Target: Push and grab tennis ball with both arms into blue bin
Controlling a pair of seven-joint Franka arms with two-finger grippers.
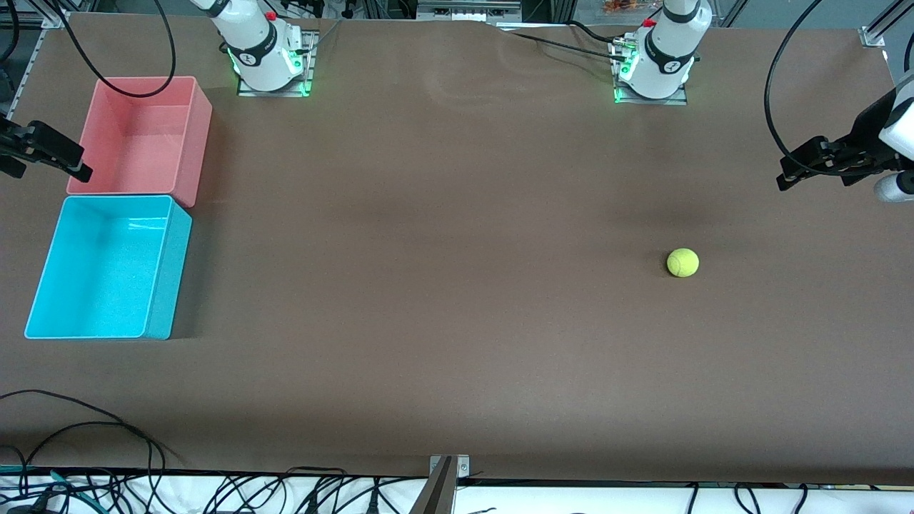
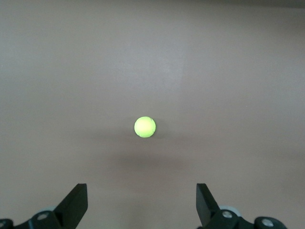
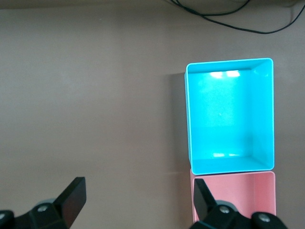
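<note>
Both arms are built of glossy white shells with black joint bands, each band carrying a small round white logo. The right arm's base and the left arm's base glow green at the foot and sit on grey metal plates; each has a small red knob on top. Black cables loop from both. The right gripper and left gripper are matte black, with wedge-shaped fingers and silver screws at their roots
</note>
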